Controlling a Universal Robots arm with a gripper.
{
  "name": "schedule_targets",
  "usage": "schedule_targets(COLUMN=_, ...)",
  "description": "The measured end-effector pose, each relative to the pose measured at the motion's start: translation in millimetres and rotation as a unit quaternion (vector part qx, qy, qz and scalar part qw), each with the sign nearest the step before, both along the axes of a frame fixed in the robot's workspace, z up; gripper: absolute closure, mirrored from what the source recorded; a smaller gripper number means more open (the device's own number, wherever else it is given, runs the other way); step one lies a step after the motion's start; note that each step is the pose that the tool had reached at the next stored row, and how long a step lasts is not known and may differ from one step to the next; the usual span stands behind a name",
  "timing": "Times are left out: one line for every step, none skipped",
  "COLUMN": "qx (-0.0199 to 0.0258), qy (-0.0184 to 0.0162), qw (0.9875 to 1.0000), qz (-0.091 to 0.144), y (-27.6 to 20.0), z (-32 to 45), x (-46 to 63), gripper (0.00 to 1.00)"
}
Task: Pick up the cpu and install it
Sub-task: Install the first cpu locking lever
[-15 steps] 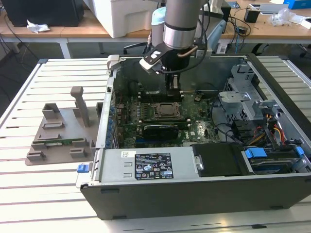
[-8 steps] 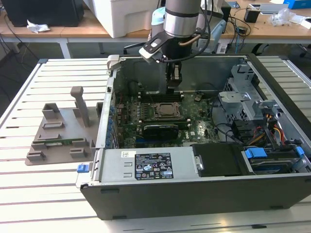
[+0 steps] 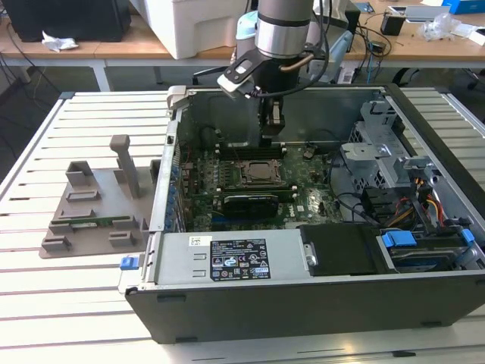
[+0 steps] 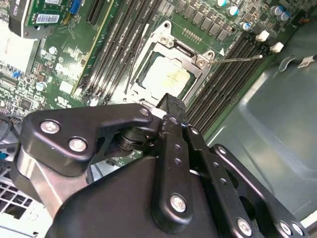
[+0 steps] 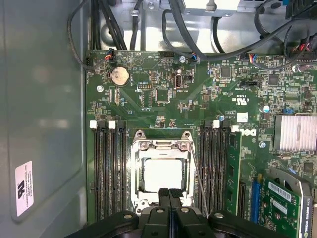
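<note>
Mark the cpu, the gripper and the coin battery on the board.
cpu (image 5: 161, 174), first wrist view, middle of its shiny top.
gripper (image 5: 170, 194), first wrist view, where its shut fingertips meet.
coin battery (image 5: 119, 75), first wrist view, centre of its round face.

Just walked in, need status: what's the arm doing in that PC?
The Universal Robots arm is down inside the open computer case. Its gripper is shut with nothing between the fingers, and it hovers at the edge of the CPU socket. The cpu lies in the socket. The retention lever looks unlatched.
</note>
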State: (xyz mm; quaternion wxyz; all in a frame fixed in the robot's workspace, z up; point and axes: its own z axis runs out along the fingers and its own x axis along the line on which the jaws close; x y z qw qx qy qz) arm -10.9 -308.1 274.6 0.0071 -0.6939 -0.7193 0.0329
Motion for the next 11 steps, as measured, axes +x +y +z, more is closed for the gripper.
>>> schedule_targets(qx=0.0000, qy=0.0000, qw=0.9999, qz=0.015, y=0.0, z=0.0, x=0.0, gripper=0.89)
schedule_targets(qx=0.0001, qy=-0.0001, qw=0.9997, qz=0.024, y=0.0, z=-0.1, x=0.0, gripper=0.89)
schedule_targets(qx=0.0001, qy=0.0000, qw=0.9991, qz=0.042, y=0.0, z=-0.1, x=0.0, gripper=0.89)
schedule_targets(qx=0.0001, qy=-0.0001, qw=0.9986, qz=0.054, y=0.0, z=-0.1, x=0.0, gripper=0.89)
schedule_targets(qx=0.0001, qy=0.0000, qw=0.9980, qz=0.063, y=0.0, z=-0.1, x=0.0, gripper=0.89)
schedule_targets(qx=0.0001, qy=-0.0001, qw=0.9969, qz=0.079, y=0.0, z=-0.1, x=0.0, gripper=0.89)
schedule_targets(qx=0.0001, qy=0.0000, qw=0.9946, qz=0.104, y=0.0, z=-0.1, x=0.0, gripper=0.89)
schedule_targets(qx=0.0001, qy=0.0000, qw=0.9924, qz=0.123, y=0.0, z=-0.1, x=0.0, gripper=0.89)
schedule_targets(qx=0.0001, qy=0.0000, qw=0.9906, qz=0.137, y=0.0, z=-0.1, x=0.0, gripper=0.89)
schedule_targets(qx=0.0001, qy=0.0000, qw=0.9895, qz=0.145, y=0.0, z=-0.1, x=0.0, gripper=0.89)
schedule_targets(qx=0.0001, qy=0.0000, qw=0.9883, qz=0.153, y=0.0, z=-0.1, x=0.0, gripper=0.89)
